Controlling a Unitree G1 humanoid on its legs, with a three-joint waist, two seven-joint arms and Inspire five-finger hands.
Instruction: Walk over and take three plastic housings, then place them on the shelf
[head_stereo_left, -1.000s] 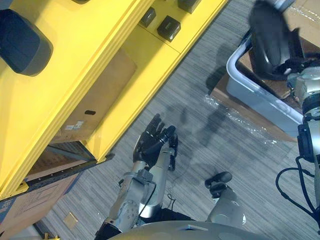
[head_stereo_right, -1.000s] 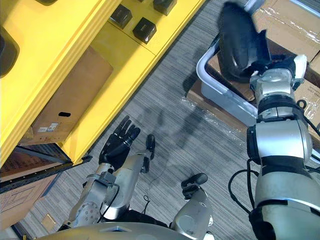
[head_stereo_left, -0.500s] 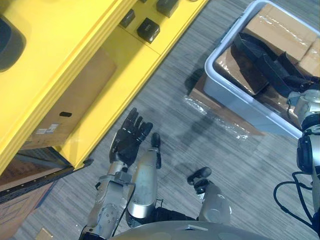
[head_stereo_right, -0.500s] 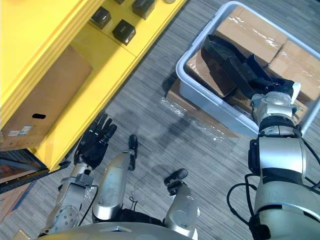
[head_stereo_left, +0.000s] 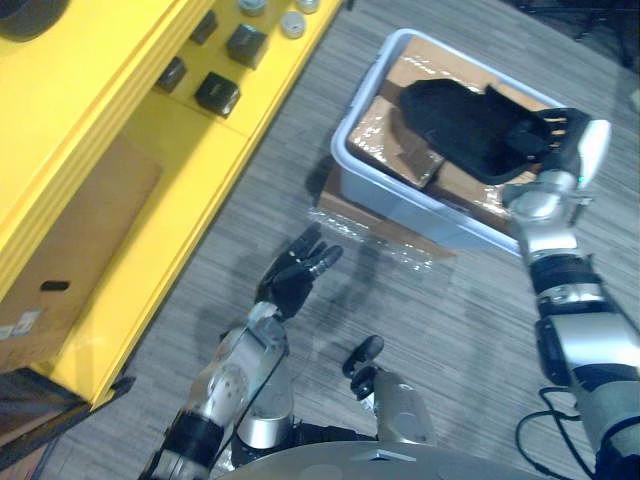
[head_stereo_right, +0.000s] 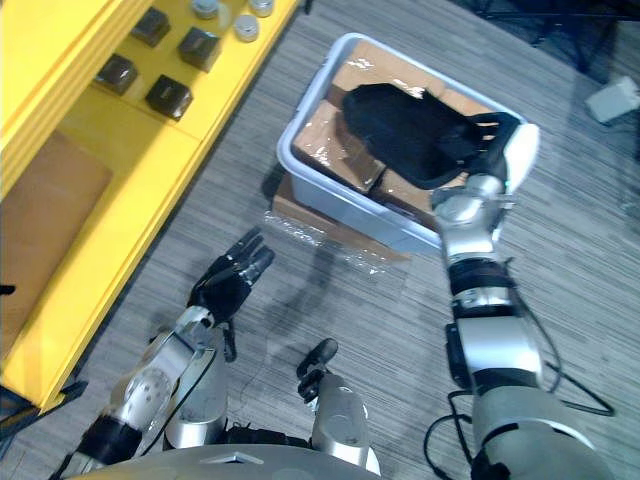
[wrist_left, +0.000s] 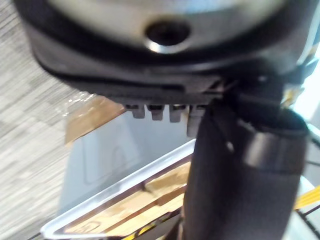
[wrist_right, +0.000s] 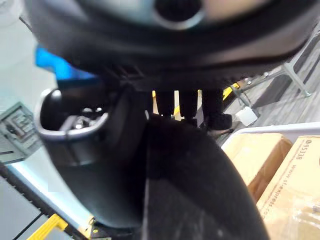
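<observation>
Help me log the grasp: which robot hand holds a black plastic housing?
The right robot hand, over the grey tub, grips the black plastic housing; the left robot hand is open, empty.

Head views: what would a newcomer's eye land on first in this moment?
The big black housing, gripped by the right hand at the grey bin of cardboard boxes, upper right. Next, the bright yellow shelf along the left, with small black blocks on it. The left hand hangs open over the carpet, lower left.
</observation>
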